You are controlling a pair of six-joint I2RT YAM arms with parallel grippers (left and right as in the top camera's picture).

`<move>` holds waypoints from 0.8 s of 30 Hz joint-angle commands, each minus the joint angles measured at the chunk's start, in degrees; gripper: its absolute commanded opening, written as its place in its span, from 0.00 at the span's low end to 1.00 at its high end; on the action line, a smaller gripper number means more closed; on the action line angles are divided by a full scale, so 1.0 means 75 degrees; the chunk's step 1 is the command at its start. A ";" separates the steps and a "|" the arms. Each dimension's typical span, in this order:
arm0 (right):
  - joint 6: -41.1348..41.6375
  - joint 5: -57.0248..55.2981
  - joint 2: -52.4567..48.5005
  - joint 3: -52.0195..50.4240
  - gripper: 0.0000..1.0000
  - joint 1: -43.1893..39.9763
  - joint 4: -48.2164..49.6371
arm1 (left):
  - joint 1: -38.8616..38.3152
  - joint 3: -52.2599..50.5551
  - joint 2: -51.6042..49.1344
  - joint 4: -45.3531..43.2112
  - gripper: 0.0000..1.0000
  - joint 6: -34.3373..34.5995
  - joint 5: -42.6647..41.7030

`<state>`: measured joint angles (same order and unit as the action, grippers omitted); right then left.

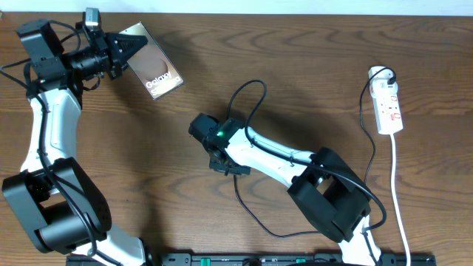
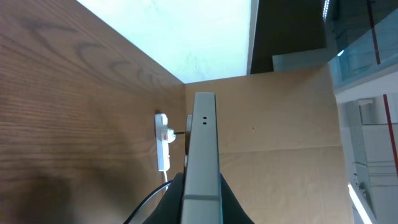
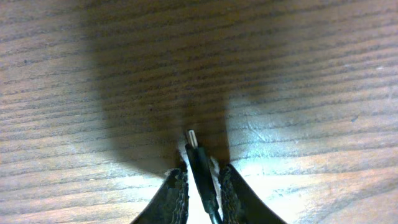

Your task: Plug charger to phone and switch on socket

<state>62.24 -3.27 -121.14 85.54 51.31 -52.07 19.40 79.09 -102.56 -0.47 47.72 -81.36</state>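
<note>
My left gripper (image 1: 127, 49) at the far left is shut on the phone (image 1: 158, 74), a brownish slab with white "Galaxy" text, held off the table. In the left wrist view the phone's grey edge (image 2: 204, 149) runs straight out from between the fingers of that gripper (image 2: 202, 202). At mid-table my right gripper (image 1: 198, 124) hangs low over the wood. Its jaws (image 3: 200, 173) are closing on the charger's small straight plug (image 3: 195, 152), whose tip pokes forward. The thin black charger cable (image 1: 362, 111) runs to the white socket (image 1: 389, 105) at the right.
The socket's white cord (image 1: 397, 185) trails toward the front edge on the right. The socket (image 2: 163, 142) also shows in the left wrist view, far off beside the phone's edge. A tan board (image 2: 280, 137) and a white wall stand beyond the table there.
</note>
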 commanded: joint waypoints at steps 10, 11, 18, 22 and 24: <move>-0.1760 0.1982 -0.0093 0.0082 0.01 -0.0609 0.0530 | 0.0032 0.0085 0.0085 -0.0061 0.08 -0.0076 -0.0326; -0.2556 0.3013 -0.0090 0.0082 0.01 -0.0804 0.0723 | 0.0035 0.0085 0.0085 -0.0061 0.07 -0.0076 -0.0326; -0.5936 0.7169 -0.0093 0.0082 0.01 -0.2055 0.0973 | 0.0035 0.0085 0.0085 -0.0064 0.07 -0.0076 -0.0323; -0.6508 0.7274 -0.0093 0.0082 0.01 -0.2996 0.0979 | 0.0032 0.0085 0.0085 -0.0064 0.07 -0.0076 -0.0323; -0.6921 0.7565 -0.0096 0.0079 0.01 -0.3535 0.1008 | 0.0032 0.0085 0.0085 -0.0064 0.08 -0.0076 -0.0321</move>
<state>18.46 47.18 -121.23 85.54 29.82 -44.84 19.40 79.09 -102.56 -0.47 47.72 -81.36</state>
